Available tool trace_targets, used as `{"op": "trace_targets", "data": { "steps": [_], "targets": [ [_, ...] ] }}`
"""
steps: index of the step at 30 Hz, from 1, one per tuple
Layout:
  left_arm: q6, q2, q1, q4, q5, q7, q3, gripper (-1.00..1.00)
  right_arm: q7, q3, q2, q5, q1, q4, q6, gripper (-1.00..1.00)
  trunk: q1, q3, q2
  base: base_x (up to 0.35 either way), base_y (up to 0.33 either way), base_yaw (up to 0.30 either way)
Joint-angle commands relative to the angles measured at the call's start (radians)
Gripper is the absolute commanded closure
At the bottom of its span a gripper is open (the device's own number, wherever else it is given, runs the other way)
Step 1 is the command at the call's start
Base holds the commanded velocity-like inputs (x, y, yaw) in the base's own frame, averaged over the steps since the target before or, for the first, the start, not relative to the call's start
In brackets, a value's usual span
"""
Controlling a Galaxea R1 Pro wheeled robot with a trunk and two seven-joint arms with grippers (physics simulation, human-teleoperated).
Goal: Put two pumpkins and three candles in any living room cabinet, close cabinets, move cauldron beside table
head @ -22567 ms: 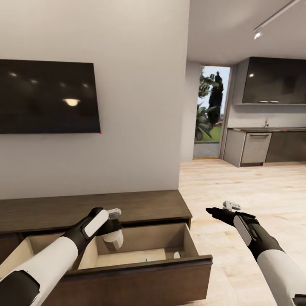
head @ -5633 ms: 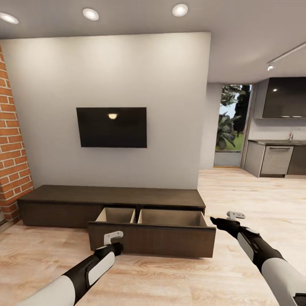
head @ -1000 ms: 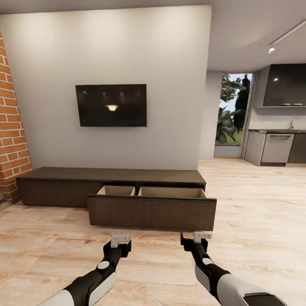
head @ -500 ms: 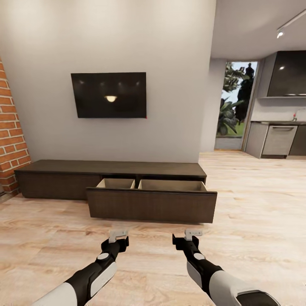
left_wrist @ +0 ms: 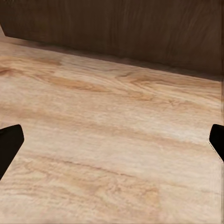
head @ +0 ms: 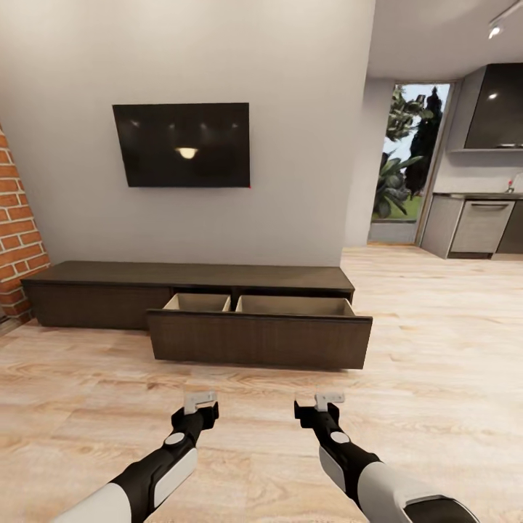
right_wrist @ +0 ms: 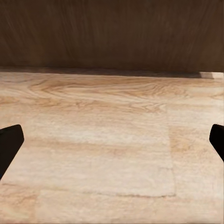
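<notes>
Both grippers hang low over the floor with nothing between their fingers. The left gripper has its jaws spread wide; in its wrist view the two dark fingertips sit at opposite edges with bare wood planks between them. The right gripper is spread just as wide, its fingertips likewise far apart over the planks. The two grippers are near each other, side by side. Ahead of both jaws stands the cabinet, its wide drawer pulled out toward them, pale insides showing. What lies inside the drawer cannot be told. Above the cabinet a TV hangs on the wall. Far off beyond the right gripper are grey kitchen units
</notes>
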Motion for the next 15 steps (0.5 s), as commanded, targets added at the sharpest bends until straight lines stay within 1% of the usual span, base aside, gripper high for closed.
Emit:
{"op": "trace_targets", "data": {
  "steps": [1, 4, 7, 10, 12, 15],
  "targets": [
    [-0.007, 0.0, -0.001, -0.003, 0.01, 0.007, -0.008, -1.0, -0.006, 0.008, 0.0, -0.005, -0.001, 0.001, -0.004, -1.0, 0.0, -0.001, 0.0, 0.0, 0.0, 0.0],
    [-0.01, -0.002, -0.001, -0.018, -0.002, 0.007, -0.008, -1.0, -0.006, 0.008, -0.002, -0.006, -0.001, -0.011, -0.006, -1.0, 0.0, -0.001, 0.0, 0.0, 0.0, 0.0],
    [-0.012, -0.002, -0.001, -0.026, -0.028, 0.007, -0.008, -1.0, -0.009, 0.008, -0.002, -0.007, -0.001, -0.033, -0.005, -1.0, 0.0, -0.001, 0.0, 0.0, 0.0, 0.0],
    [-0.012, -0.003, -0.001, -0.029, -0.039, 0.007, -0.008, -1.0, -0.011, 0.007, -0.002, -0.009, -0.002, -0.042, -0.005, -1.0, 0.0, -0.001, 0.0, 0.026, -0.012, 0.0],
    [-0.011, -0.004, -0.001, -0.032, -0.042, 0.006, -0.008, -1.0, -0.011, 0.007, -0.002, -0.012, -0.002, -0.048, -0.004, -1.0, 0.0, -0.001, 0.0, 0.159, -0.063, 0.0],
    [-0.008, -0.004, -0.001, -0.036, -0.045, -0.001, -0.009, -1.0, -0.012, 0.006, -0.003, -0.018, -0.002, -0.063, 0.0, -1.0, 0.0, -0.001, 0.0, 0.253, -0.057, 0.0]
  ]
}}
